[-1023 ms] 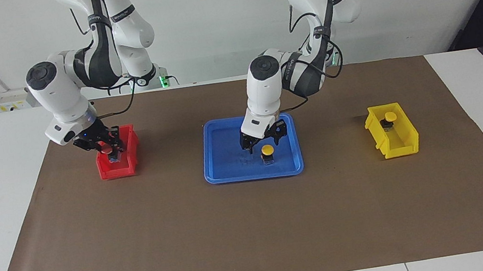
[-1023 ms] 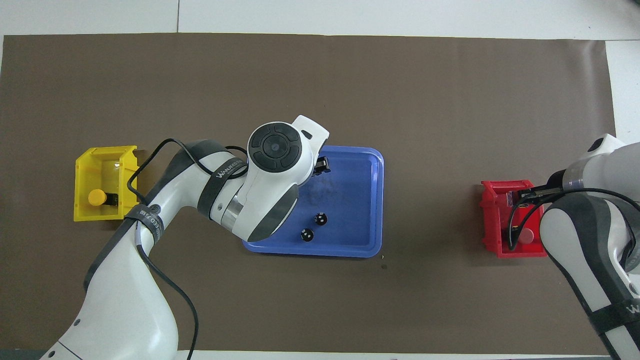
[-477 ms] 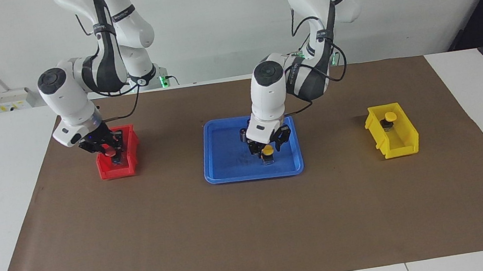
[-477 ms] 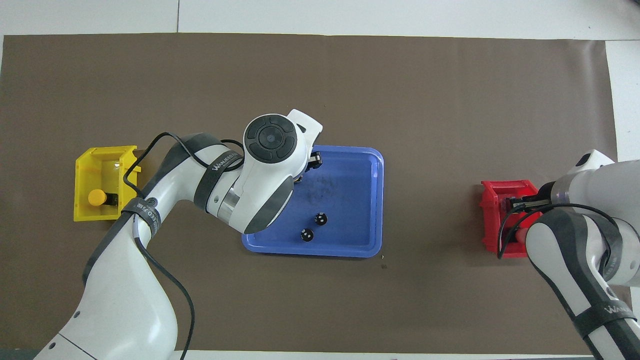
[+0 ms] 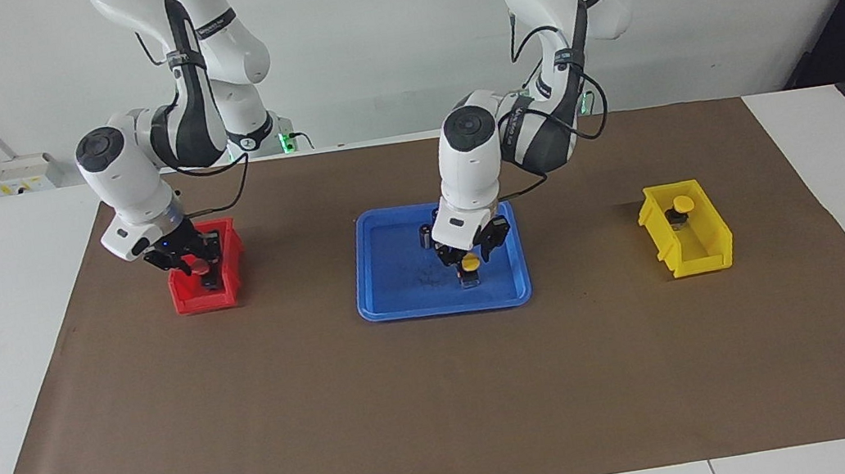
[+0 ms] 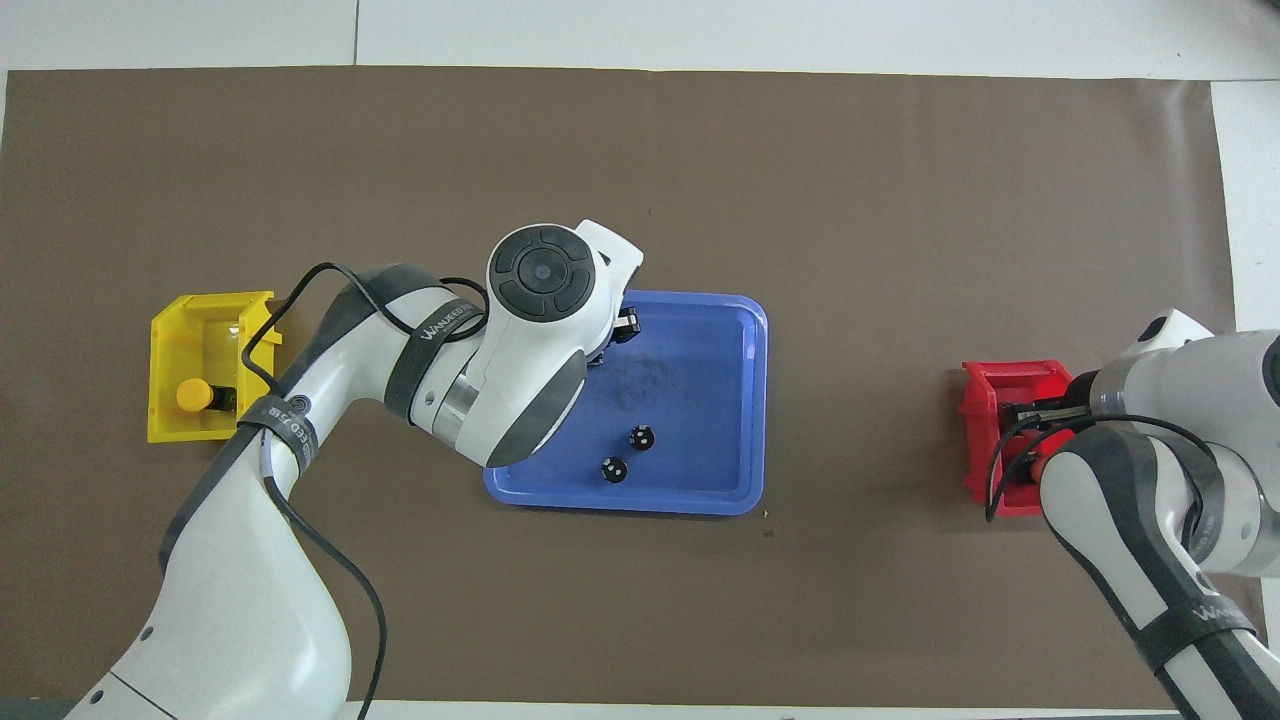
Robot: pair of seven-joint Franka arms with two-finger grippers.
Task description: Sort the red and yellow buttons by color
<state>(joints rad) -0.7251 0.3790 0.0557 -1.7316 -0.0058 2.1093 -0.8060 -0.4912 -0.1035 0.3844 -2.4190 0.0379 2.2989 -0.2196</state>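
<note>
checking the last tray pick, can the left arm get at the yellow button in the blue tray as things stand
Probably yes. The left gripper is already down around the yellow button in the blue tray, fingers either side of its cap. The two dark cylinders stand apart from it, nearer the robots.

Bright, even indoor light from above, soft short shadows beside the blue plastic tray (image 5: 399,306) and the yellow plastic bin (image 5: 708,242), matte brown paper mat (image 5: 445,399) without glare, faint sheen on the white arm shells, both views sharp, no visible edge distortion
</note>
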